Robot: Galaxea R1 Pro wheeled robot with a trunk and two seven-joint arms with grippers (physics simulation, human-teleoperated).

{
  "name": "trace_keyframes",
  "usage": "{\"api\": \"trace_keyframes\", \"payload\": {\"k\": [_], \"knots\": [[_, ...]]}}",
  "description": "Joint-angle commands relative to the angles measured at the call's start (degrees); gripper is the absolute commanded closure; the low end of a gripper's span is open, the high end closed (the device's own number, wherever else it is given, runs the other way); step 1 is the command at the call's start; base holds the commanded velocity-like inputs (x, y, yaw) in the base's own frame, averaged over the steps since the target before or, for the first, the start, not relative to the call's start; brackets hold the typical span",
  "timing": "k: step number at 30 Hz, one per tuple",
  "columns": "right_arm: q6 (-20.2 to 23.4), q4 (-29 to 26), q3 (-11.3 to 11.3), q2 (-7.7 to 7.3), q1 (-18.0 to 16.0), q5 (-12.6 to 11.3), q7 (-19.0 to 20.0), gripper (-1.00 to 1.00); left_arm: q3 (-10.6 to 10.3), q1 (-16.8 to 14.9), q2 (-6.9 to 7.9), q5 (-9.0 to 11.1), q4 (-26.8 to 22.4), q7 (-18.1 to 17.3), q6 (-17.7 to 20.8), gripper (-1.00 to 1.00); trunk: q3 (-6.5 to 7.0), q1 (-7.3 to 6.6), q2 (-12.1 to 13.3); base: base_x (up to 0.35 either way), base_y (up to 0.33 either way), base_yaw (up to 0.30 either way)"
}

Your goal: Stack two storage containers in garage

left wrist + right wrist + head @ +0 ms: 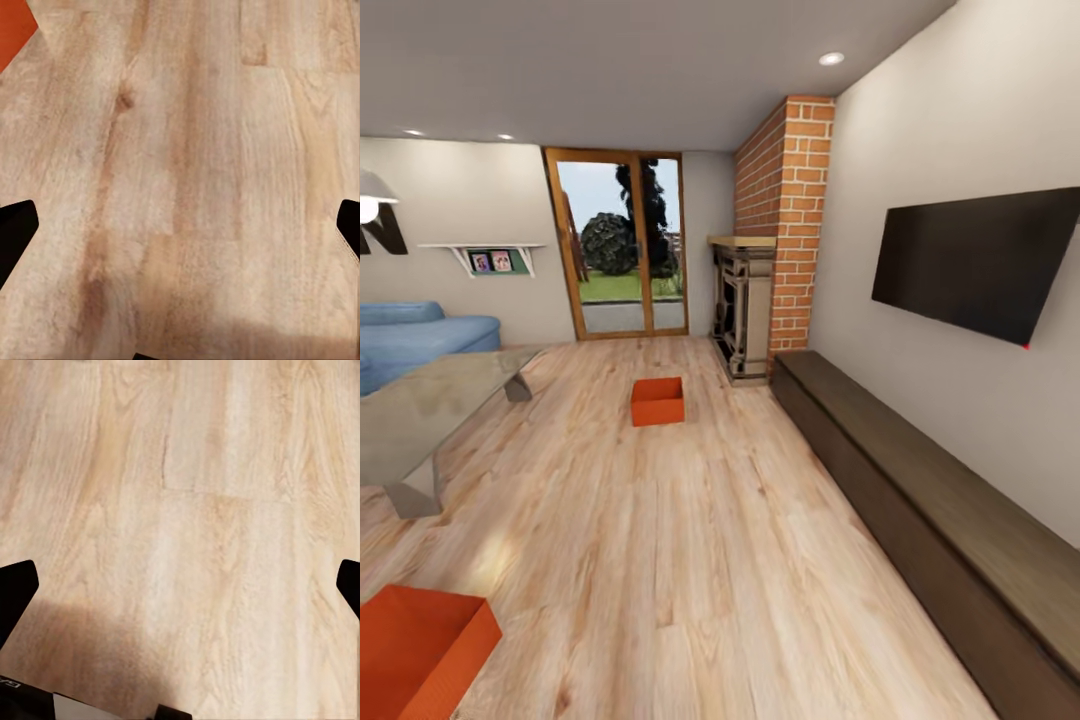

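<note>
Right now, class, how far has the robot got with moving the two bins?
Done: nothing. Both bins sit on the wood floor, one far near the fireplace, one near. In hand: nothing; left gripper and right gripper are open, empty. Left: carrying both, stacking.

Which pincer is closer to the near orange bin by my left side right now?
Left. The left pincer hangs open over bare planks with a corner of the near orange bin at the edge of its view. The right pincer, also open, sees bare wood floor.

Light wood plank floor [690,560], brick chimney [785,220], wall television [975,262], glass door [622,245], blue sofa [410,335]
</note>
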Motion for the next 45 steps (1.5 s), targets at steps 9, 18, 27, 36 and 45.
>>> {"api": "trace_keyframes", "payload": {"k": [9,18,27,36,45], "knots": [[-0.01,-0.10,0.01,-0.02,0.03,0.00,0.17,-1.00,-0.21,-0.04,-0.02,0.39,0.05,0.05,-0.19,-1.00,-0.05,0.03,-0.03,0.270,-0.236,0.299],[-0.03,-0.10,0.01,-0.02,0.03,0.00,0.17,-1.00,-0.22,-0.04,-0.02,0.39,0.05,0.05,-0.16,-1.00,-0.05,0.03,-0.03,0.270,-0.226,0.299],[-0.01,-0.10,0.01,-0.02,0.03,0.00,0.17,-1.00,-0.21,-0.04,-0.02,0.39,0.03,0.05,-0.20,-1.00,-0.05,0.03,-0.03,0.270,-0.182,0.299],[-0.02,-0.10,0.01,-0.02,0.03,0.00,0.17,-1.00,-0.21,-0.04,-0.02,0.39,0.05,0.05,-0.20,-1.00,-0.05,0.03,-0.03,0.273,-0.171,0.299],[0.00,-0.10,0.01,-0.02,0.03,0.00,0.17,-1.00,-0.22,-0.04,-0.02,0.39,0.05,0.05,-0.22,-1.00,-0.05,0.03,-0.03,0.277,-0.170,0.300]]}}
